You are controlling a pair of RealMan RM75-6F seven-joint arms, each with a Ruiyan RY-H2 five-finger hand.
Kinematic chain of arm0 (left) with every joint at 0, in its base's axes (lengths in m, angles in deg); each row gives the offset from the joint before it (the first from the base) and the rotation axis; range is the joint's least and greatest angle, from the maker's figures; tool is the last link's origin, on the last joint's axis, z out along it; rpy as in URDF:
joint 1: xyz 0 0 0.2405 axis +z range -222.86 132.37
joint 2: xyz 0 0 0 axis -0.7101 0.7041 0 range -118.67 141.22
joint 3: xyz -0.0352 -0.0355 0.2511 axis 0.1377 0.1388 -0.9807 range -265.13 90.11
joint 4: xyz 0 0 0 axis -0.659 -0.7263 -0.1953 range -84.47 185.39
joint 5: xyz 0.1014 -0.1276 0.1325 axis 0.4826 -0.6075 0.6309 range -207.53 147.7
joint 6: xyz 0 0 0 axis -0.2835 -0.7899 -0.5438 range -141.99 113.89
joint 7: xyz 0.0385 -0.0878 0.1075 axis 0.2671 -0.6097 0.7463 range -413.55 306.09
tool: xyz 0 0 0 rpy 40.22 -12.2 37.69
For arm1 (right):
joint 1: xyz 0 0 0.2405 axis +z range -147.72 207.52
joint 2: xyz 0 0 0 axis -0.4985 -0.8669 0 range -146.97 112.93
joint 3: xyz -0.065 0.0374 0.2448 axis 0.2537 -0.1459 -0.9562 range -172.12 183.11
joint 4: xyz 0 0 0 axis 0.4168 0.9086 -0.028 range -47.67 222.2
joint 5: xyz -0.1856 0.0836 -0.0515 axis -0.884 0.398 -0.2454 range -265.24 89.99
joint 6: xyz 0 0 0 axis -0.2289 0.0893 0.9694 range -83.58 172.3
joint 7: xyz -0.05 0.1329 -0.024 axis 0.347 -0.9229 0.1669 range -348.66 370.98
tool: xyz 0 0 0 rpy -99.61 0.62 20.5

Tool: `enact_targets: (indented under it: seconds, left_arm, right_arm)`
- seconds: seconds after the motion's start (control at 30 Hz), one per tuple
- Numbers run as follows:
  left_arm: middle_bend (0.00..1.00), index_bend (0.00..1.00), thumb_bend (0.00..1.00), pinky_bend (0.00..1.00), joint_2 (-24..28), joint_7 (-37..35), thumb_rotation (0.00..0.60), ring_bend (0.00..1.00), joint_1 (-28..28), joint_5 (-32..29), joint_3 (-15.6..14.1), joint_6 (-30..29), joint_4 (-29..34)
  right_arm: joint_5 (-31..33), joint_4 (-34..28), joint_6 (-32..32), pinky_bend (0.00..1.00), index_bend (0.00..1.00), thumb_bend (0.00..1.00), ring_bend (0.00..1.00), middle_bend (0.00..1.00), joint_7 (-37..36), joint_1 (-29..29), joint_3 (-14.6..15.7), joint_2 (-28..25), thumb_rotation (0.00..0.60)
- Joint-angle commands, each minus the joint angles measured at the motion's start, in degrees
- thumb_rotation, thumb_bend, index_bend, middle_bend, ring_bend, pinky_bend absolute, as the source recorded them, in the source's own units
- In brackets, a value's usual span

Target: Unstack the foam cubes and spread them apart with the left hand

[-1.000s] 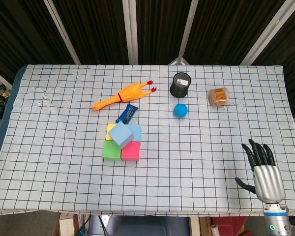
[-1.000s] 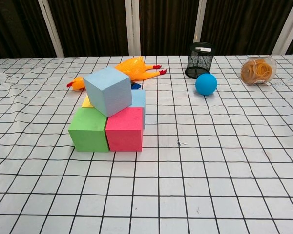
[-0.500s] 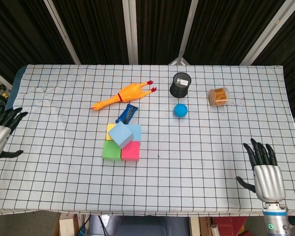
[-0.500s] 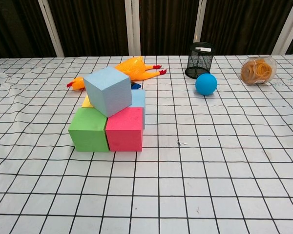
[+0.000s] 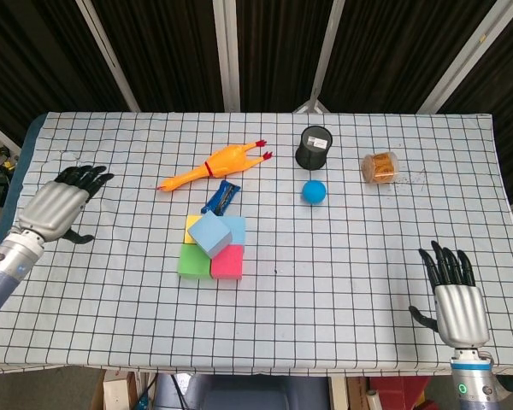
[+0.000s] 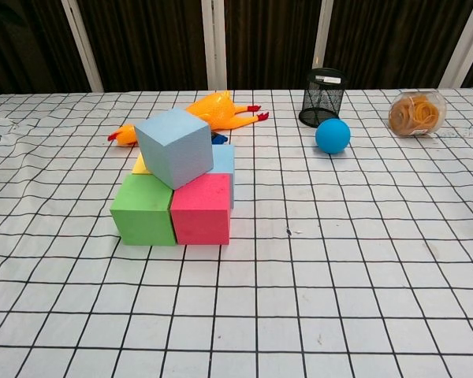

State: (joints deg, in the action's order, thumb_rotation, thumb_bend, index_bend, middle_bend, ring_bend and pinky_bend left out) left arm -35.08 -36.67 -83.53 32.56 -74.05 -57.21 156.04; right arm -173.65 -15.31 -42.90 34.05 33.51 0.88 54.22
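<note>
Left hand (image 5: 61,205) swung in over the counter (image 5: 368,256), fingers spread and empty, well left of the foam cube stack (image 5: 212,246); right hand (image 5: 456,301) hung open too.

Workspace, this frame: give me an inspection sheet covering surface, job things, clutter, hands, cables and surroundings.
Surface: table under a white cloth with a black grid, wrinkled at its far left.
Job's things: foam cubes in a cluster; a light blue cube sits tilted on top of green, pink, yellow and another blue one.
Clutter: rubber chicken, blue packet, blue ball, black mesh cup, jar of rubber bands.
Hands: left hand open over the table's left side, clear of the cubes; right hand open at the near right edge.
Cables: a tangle off the table's left edge.
Surroundings: dark backdrop with pale slanted bars.
</note>
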Motion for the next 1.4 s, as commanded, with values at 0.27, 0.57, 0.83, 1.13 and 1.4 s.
enact_targets:
  seconds: [0.27, 0.57, 0.83, 1.13, 1.4]
  left_arm:
    - [0.00, 0.01, 0.02, 0.06, -9.2, 15.1, 0.600, 0.00, -12.3, -16.4, -2.5, 0.7, 0.1]
    - [0.00, 0.01, 0.01, 0.06, -16.4, 17.7, 0.600, 0.00, -16.0, -19.3, -4.0, -2.9, 0.9]
    - [0.00, 0.01, 0.01, 0.06, -21.8, 20.1, 0.600, 0.00, -18.8, -19.3, -4.7, -6.0, -0.2]
    - [0.01, 0.03, 0.05, 0.11, -28.1, 23.9, 0.600, 0.00, -21.7, -21.3, -5.7, -9.6, -2.8]
    - [0.09, 0.09, 0.12, 0.19, -31.4, 23.0, 0.600, 0.09, -22.5, -20.9, -5.5, -10.7, -2.8]
  right_arm:
    - [0.7, -0.7, -0.6, 0.00, 0.11, 0.04, 0.06, 0.00, 1.4, -0.2, -0.2, 0.5, 0.600]
    - [1.1, -0.7, -0.2, 0.00, 0.11, 0.04, 0.06, 0.00, 1.3, 0.0, -0.3, 0.3, 0.600]
    - [1.6, -1.0, -0.5, 0.00, 0.11, 0.04, 0.06, 0.00, 0.1, -0.2, -0.6, -0.5, 0.600]
    - [1.9, -0.8, -0.9, 0.00, 0.11, 0.04, 0.06, 0.00, -1.9, -0.4, -0.9, -1.5, 0.600]
    - [1.8, -0.9, -1.1, 0.00, 0.11, 0.04, 0.06, 0.00, -2.9, -0.5, -0.9, -1.9, 0.600]
